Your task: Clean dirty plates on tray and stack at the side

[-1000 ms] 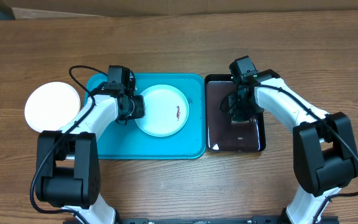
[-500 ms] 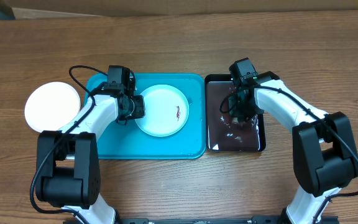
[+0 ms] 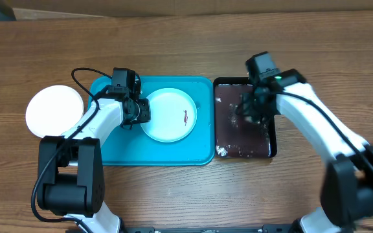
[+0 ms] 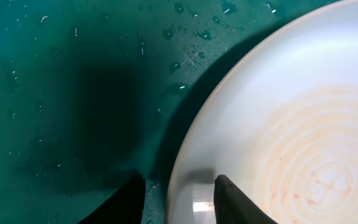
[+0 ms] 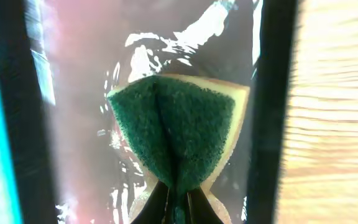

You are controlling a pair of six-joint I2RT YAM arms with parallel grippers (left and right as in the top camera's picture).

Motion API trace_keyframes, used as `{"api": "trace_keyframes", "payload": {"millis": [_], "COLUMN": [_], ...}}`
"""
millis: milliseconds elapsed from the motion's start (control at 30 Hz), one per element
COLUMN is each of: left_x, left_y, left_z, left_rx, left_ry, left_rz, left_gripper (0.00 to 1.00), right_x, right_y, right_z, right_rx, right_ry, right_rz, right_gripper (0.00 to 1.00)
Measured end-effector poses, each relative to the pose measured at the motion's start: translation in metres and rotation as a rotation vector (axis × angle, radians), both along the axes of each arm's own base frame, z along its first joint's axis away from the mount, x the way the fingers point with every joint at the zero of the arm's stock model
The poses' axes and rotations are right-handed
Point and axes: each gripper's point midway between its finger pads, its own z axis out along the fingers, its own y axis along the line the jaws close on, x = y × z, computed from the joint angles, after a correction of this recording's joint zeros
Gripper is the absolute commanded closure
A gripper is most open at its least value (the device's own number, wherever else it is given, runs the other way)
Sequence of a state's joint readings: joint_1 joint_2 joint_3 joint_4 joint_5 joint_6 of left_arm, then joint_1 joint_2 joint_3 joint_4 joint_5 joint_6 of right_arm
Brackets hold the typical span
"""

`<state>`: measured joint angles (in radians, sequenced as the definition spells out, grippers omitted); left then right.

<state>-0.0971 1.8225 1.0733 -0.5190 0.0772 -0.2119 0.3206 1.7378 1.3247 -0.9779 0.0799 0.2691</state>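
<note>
A pale plate point(image 3: 168, 115) with a small reddish stain lies on the turquoise tray point(image 3: 109, 145). My left gripper point(image 3: 140, 111) is at the plate's left rim. In the left wrist view the left gripper point(image 4: 179, 186) stands open astride that rim, one finger over the tray point(image 4: 55, 93) and the other over the plate point(image 4: 278, 124). A second, white plate point(image 3: 54, 110) rests on the table left of the tray. My right gripper point(image 3: 250, 111) hovers over the black tray point(image 3: 228, 139). The right gripper point(image 5: 178, 205) is shut on a folded green sponge point(image 5: 176, 124).
The black tray's wet floor point(image 5: 73, 124) shows foam and streaks, and its dark rim point(image 5: 269, 93) borders bare wooden table on the right. A cardboard edge point(image 3: 173, 8) runs along the table's back.
My right gripper has shut on the green sponge and risen with it, shifting slightly right. Wet foam streaks now lie in the black tray. The left arm and the plates have not moved.
</note>
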Motion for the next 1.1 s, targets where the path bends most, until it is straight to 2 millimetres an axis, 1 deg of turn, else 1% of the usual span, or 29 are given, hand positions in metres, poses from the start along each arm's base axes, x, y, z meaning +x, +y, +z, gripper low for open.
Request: {"api": "trace_keyframes", "payload": {"millis": [33, 100, 167, 233, 433, 533, 567, 600, 633, 700, 867, 933, 967, 1100], "left_x": [0.000, 0.000, 0.000, 0.000, 0.002, 0.009, 0.012, 0.014, 0.016, 0.016, 0.016, 0.016, 0.016, 0.013], "left_y": [0.000, 0.000, 0.000, 0.000, 0.000, -0.001, -0.001, -0.001, -0.001, 0.000, 0.001, 0.001, 0.001, 0.001], "left_z": [0.000, 0.000, 0.000, 0.000, 0.000, 0.003, 0.004, 0.005, 0.005, 0.005, 0.005, 0.005, 0.005, 0.002], "left_rx": [0.000, 0.000, 0.000, 0.000, -0.001, -0.003, -0.004, -0.003, -0.004, 0.000, 0.001, 0.001, 0.001, 0.001], "left_ry": [0.001, 0.002, 0.002, 0.000, -0.006, -0.038, -0.052, -0.061, -0.069, -0.070, -0.069, -0.069, -0.069, -0.060], "left_rz": [0.000, 0.000, 0.000, 0.000, 0.000, 0.000, 0.000, 0.001, 0.004, 0.009, 0.022, 0.022, 0.021, 0.025], "left_gripper": [0.61, 0.61, 0.61, 0.61, 0.62, 0.64, 0.67, 0.78, 0.85, 0.88, 0.89, 0.86, 0.82, 0.81], "right_x": [-0.001, -0.004, -0.007, -0.009, -0.008, -0.005, -0.003, -0.003, -0.003, -0.003, -0.003, -0.002, -0.001, -0.003], "right_y": [-0.001, -0.002, -0.003, -0.003, -0.003, -0.002, -0.001, -0.001, -0.001, -0.001, -0.001, -0.001, -0.001, -0.001], "right_z": [0.015, 0.037, 0.052, 0.059, 0.057, 0.059, 0.059, 0.059, 0.059, 0.059, 0.059, 0.060, 0.060, 0.061], "right_rx": [0.010, 0.026, 0.038, 0.043, 0.043, 0.048, 0.051, 0.050, 0.051, 0.051, 0.052, 0.053, 0.054, 0.051], "right_ry": [-0.029, -0.076, -0.107, -0.120, -0.117, -0.134, -0.140, -0.140, -0.140, -0.140, -0.142, -0.147, -0.149, -0.141], "right_rz": [-0.004, -0.010, -0.015, -0.018, -0.018, -0.019, -0.018, -0.018, -0.018, -0.019, -0.019, -0.019, -0.019, -0.018], "right_gripper": [0.96, 0.96, 0.96, 0.96, 0.96, 0.96, 0.96, 0.96, 0.96, 0.96, 0.96, 0.96, 0.96, 0.96]}}
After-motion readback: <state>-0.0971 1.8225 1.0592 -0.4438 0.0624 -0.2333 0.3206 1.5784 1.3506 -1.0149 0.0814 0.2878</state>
